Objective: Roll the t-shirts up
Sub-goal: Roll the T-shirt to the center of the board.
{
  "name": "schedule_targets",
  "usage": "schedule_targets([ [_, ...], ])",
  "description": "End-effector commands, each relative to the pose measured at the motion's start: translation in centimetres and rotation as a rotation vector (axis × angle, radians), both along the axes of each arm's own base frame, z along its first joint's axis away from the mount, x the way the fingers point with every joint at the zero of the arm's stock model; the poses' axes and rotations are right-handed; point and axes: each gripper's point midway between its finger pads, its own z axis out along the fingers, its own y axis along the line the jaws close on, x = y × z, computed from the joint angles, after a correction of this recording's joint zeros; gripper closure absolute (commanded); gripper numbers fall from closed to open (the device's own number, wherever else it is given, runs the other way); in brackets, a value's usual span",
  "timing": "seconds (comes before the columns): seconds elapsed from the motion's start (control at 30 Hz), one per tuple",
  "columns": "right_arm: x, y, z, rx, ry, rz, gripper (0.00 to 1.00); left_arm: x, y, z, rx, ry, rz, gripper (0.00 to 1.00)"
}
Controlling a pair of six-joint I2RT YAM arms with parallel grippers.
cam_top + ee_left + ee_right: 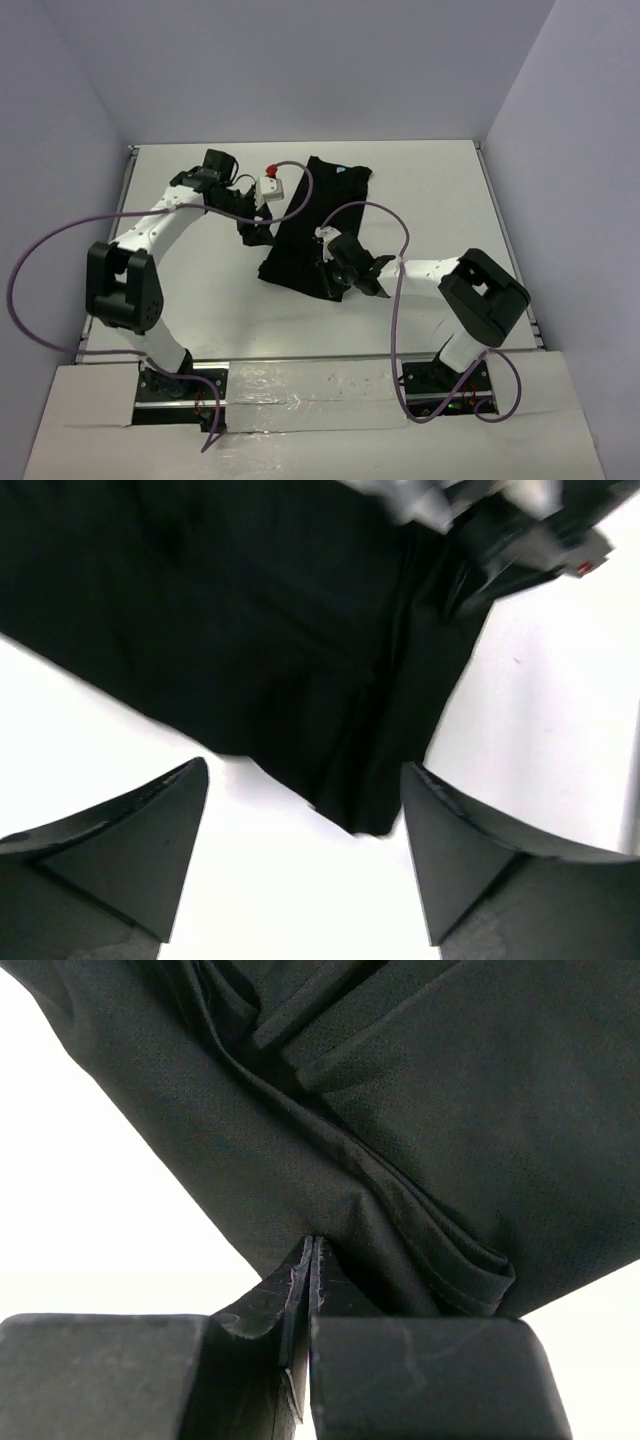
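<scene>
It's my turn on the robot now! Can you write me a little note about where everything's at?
Left gripper: open, holding nothing, at the t-shirt's left edge.
Right gripper: shut, pinching the t-shirt's fabric near its near end.
T-shirt: mid-table, lying flat, folded into a narrow strip, collar at the far end.
Done: lengthwise folding, it seems.
Left: the rolling; no roll started yet.

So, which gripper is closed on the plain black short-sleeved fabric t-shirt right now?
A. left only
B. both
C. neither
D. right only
D: the right gripper has its fingers pressed together on an edge of the black t-shirt, while the left gripper stands wide open, gripping nothing.
</scene>
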Motion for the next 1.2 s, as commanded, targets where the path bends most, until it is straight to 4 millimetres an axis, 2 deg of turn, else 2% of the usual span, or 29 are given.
schedule_targets([
  [0.0, -2.6, -3.0, -3.3, -0.126, 0.121, -0.036, 0.98, -1.6, -2.1, 2.6, -0.065, -0.221, -0.192, 0.15],
  [0.03, -2.5, -3.0, -3.4, -0.124, 0.121, -0.042, 0.98, -2.5, -2.8, 3.5, -0.071, -0.295, -0.233, 0.17],
  [0.07, -2.4, -3.0, -3.3, -0.123, 0.117, -0.045, 0.98, -3.0, -2.7, 2.8, -0.044, -0.326, -0.250, 0.22],
  [0.1, -2.4, -3.0, -3.4, -0.123, 0.120, -0.045, 0.98, -4.3, -2.4, 0.9, -0.019, -0.353, -0.318, 0.33],
  [0.17, -2.3, -2.9, -3.3, -0.122, 0.119, -0.047, 0.98, -7.0, -2.3, -0.4, 0.010, -0.367, -0.425, 0.41],
  [0.2, -2.1, -2.9, -3.3, -0.120, 0.117, -0.051, 0.98, -8.0, -1.8, -2.0, 0.040, -0.374, -0.476, 0.41],
  [0.23, -2.2, -2.8, -3.3, -0.117, 0.120, -0.045, 0.98, -8.8, -2.0, -2.5, 0.055, -0.392, -0.518, 0.40],
  [0.27, -2.1, -2.7, -3.2, -0.114, 0.118, -0.043, 0.98, -9.4, -1.8, -3.9, 0.072, -0.411, -0.544, 0.38],
  [0.3, -2.1, -2.6, -3.2, -0.114, 0.118, -0.043, 0.98, -9.0, -1.5, -4.7, 0.112, -0.455, -0.548, 0.36],
  [0.33, -2.1, -2.7, -3.2, -0.119, 0.117, -0.040, 0.98, -8.8, -2.0, -4.7, 0.121, -0.512, -0.548, 0.36],
  [0.37, -2.2, -2.7, -3.2, -0.120, 0.118, -0.037, 0.98, -7.3, -2.8, -4.4, 0.122, -0.612, -0.529, 0.35],
  [0.4, -2.2, -2.8, -3.3, -0.124, 0.118, -0.039, 0.98, -7.5, -2.5, -5.5, 0.144, -0.635, -0.543, 0.37],
  [0.5, -2.2, -2.9, -3.3, -0.125, 0.119, -0.037, 0.99, -6.4, -2.6, -6.3, 0.198, -0.706, -0.537, 0.38],
  [0.63, -2.2, -3.0, -3.4, -0.131, 0.119, -0.034, 0.99, -6.4, -1.9, -7.4, 0.241, -0.747, -0.578, 0.37],
  [0.67, -2.2, -3.0, -3.4, -0.133, 0.119, -0.035, 0.99, -6.8, -1.4, -8.2, 0.260, -0.746, -0.579, 0.37],
  [0.8, -2.2, -3.0, -3.4, -0.138, 0.119, -0.023, 0.99, -5.9, -1.2, -8.7, 0.300, -0.772, -0.557, 0.35],
  [0.97, -2.2, -3.0, -3.5, -0.146, 0.123, -0.015, 0.99, -6.6, -0.7, -9.9, 0.318, -0.760, -0.584, 0.37],
  [1.17, -2.5, -2.8, -3.6, -0.140, 0.131, -0.005, 0.98, -4.7, -0.6, -10.5, 0.370, -0.772, -0.534, 0.39],
])
